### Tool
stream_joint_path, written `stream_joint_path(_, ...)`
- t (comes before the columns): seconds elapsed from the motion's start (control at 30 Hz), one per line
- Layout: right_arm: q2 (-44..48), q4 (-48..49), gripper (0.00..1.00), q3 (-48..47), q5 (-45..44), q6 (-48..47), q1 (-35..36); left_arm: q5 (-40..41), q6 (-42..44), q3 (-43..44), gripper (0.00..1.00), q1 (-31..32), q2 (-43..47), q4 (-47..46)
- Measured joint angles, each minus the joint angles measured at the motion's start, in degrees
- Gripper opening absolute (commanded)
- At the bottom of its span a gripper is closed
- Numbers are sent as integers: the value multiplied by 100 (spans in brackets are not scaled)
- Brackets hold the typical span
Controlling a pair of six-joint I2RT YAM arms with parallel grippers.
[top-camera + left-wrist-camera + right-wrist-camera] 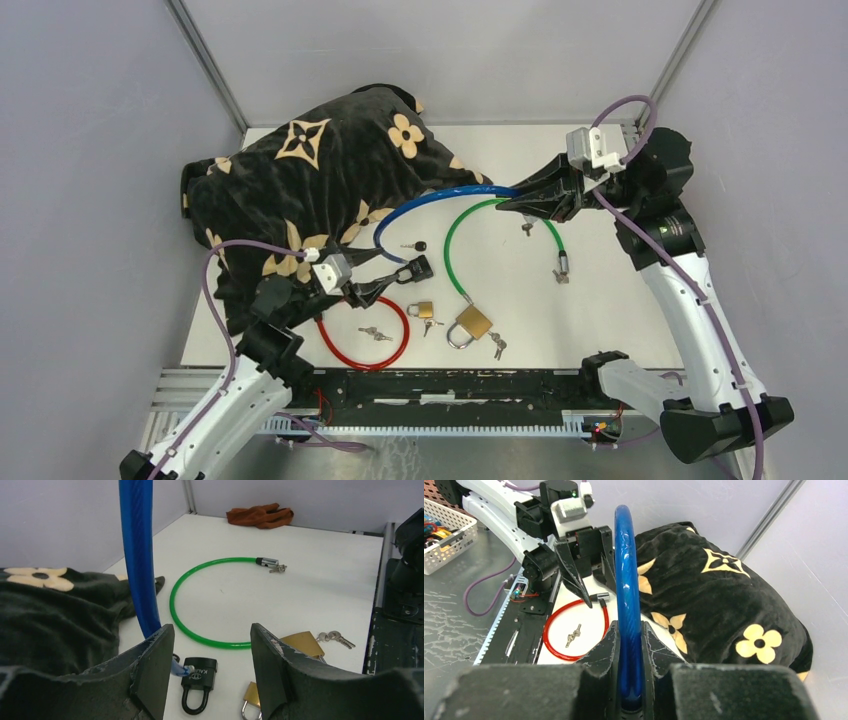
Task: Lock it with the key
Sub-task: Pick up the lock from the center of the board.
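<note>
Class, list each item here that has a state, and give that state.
Blue cable, one end lifted.
Right gripper, jaws shut on that cable.
Left gripper, jaws open, empty.
Green cable, unlatched, ends apart.
Red cable, looped; latch unclear.
Black padlock, shackle shut.

Black beige-flowered cloth (320,170), blue cable (450,193), green cable (447,240)

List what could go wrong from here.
1. The right end effector pinches the blue cable near one end only; its free end by the open left end effector may spring aside.
2. The black padlock and brass padlocks crowd that spot, so the left could close on the wrong item.
</note>
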State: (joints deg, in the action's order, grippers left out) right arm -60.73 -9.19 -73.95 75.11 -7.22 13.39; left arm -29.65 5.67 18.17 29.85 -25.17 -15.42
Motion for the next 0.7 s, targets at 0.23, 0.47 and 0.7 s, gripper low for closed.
stream_joint_path(0.23, -33, 632, 0, 0, 236, 452, 0, 129, 26, -372, 55, -208, -52, 140)
stream_joint_path(0.47, -59, 1110, 0, 0, 472, 837, -2, 46, 22, -782, 60, -407, -503, -369)
stream_joint_path(0.7, -66, 1342, 0, 0, 483, 1054, -2, -1226, 216, -905, 61, -426, -737, -859)
